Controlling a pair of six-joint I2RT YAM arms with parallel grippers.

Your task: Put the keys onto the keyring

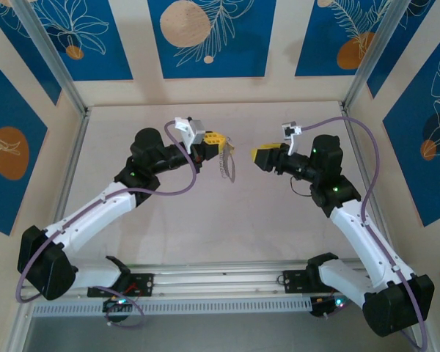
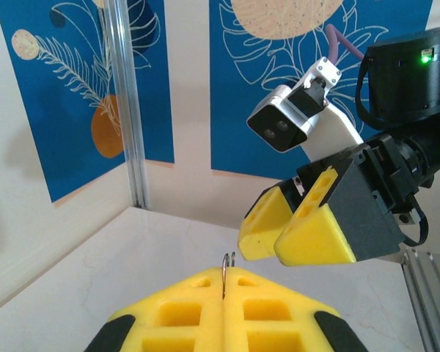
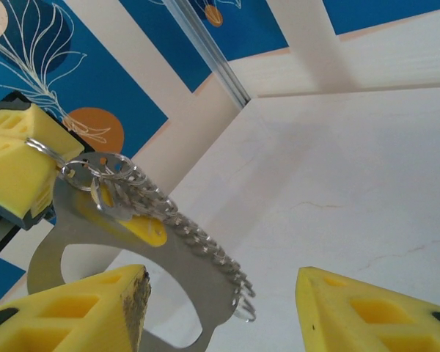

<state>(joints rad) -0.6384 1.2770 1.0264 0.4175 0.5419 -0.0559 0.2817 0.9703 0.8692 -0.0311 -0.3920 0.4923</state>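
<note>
The left fingers (image 2: 235, 282) are seen pressed shut on a thin wire ring of the keyring (image 3: 44, 253), which is held clear of the tabletop (image 3: 367, 169) and hangs from their tips. The right fingers (image 1: 262, 156) are spread apart with nothing gripped, and the grey oval is found just ahead of their tips. The yellow-headed key (image 3: 139, 224) and a silvery chain (image 3: 198, 242) are carried against the oval, close under the left fingers.

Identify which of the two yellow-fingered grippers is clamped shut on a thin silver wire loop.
The left gripper, pressed shut on the wire loop; the right gripper stands open.
</note>
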